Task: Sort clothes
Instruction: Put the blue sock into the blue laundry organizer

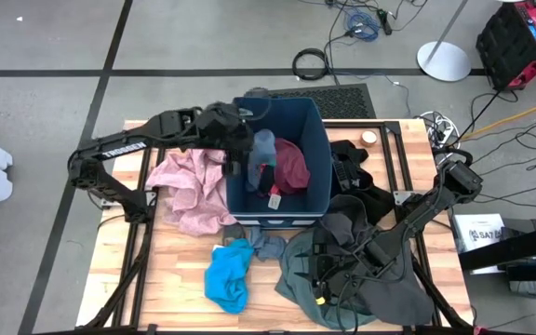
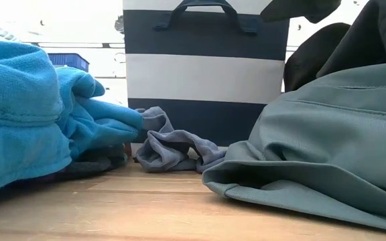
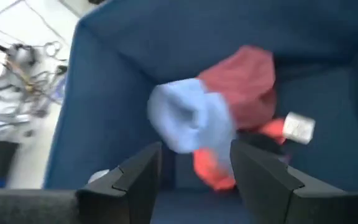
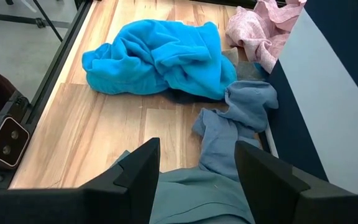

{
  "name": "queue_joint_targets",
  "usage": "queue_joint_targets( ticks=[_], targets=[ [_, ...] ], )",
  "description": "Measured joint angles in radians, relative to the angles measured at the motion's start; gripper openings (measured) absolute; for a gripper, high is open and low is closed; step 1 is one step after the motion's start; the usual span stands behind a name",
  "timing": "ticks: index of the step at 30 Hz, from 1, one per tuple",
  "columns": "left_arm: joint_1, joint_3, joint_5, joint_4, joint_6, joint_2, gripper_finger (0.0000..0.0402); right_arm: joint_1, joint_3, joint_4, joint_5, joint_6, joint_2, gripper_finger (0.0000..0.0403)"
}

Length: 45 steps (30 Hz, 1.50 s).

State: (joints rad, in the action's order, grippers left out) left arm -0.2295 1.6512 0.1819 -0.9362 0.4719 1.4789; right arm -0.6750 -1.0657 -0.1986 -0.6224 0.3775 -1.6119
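Note:
The navy bin (image 1: 316,130) stands at the table's far middle. A light-blue piece (image 3: 191,121) is falling into it, where a dark-red garment (image 3: 244,84) and an orange-red piece (image 3: 211,169) lie. My left gripper (image 3: 194,155) hangs open over the bin's left side (image 1: 247,158), the light-blue piece just beyond its fingers. A pink garment (image 1: 192,191) lies left of the bin. Near the front lie a bright-blue garment (image 4: 157,56) and a small grey-blue piece (image 4: 235,118). My right gripper (image 4: 196,155) is open over the grey-green garment (image 1: 342,279). My right gripper comes slanting down over the grey-green garment's left part (image 4: 191,199), which lies spread on the table. The fingertips are clear of the cloth.
A black garment (image 1: 350,163) lies right of the bin, and dark grey cloth (image 1: 347,223) lies on the grey-green one. Bare wood (image 1: 180,279) shows at the table's front left. The bin's striped wall (image 2: 206,73) rises behind the small grey-blue piece.

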Motion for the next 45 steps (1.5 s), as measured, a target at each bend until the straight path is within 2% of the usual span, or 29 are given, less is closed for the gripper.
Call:
queue_joint_targets(
  ticks=[2,6,14,18,21,24,27,30,34,40,45],
  targets=[
    [0.022,0.000,0.072,0.007,0.007,0.007,0.0203,0.000,0.000,0.000,0.000,0.000,0.000,0.0196],
    [0.042,0.000,0.075,0.041,-0.023,0.007,0.0203,0.000,0.000,0.000,0.000,0.000,0.000,0.0196],
    [0.142,0.000,-0.188,0.149,-0.207,-0.039,0.0203,0.000,0.000,0.000,0.000,0.000,0.000,0.0196],
    [0.269,0.000,-0.207,0.189,-0.250,-0.052,0.0203,0.000,0.000,0.000,0.000,0.000,0.000,0.0196],
    [0.383,0.000,-0.160,0.194,-0.261,-0.053,0.0203,0.000,0.000,-0.001,0.000,0.000,0.000,0.0196],
    [0.491,-0.001,-0.083,0.193,-0.310,-0.048,0.0203,0.000,0.000,-0.001,0.000,0.000,0.000,0.0196],
    [0.589,-0.015,-0.048,0.209,-0.379,-0.045,0.0203,0.000,0.000,-0.001,0.000,0.000,0.000,0.0196],
    [0.685,-0.082,0.007,0.260,-0.443,-0.045,0.0203,0.000,0.000,0.001,0.000,0.000,0.000,0.0196],
    [0.796,-0.204,0.144,0.310,-0.563,-0.043,0.0202,0.000,0.000,0.000,0.000,0.000,0.000,0.0196],
    [0.897,-0.402,0.279,0.540,-0.723,-0.041,0.0202,0.000,0.000,0.000,0.000,0.000,0.000,0.0196],
    [0.897,-0.543,0.313,0.720,-0.756,-0.001,0.0202,0.000,0.000,0.000,0.000,0.000,0.000,0.0196]
  ],
)
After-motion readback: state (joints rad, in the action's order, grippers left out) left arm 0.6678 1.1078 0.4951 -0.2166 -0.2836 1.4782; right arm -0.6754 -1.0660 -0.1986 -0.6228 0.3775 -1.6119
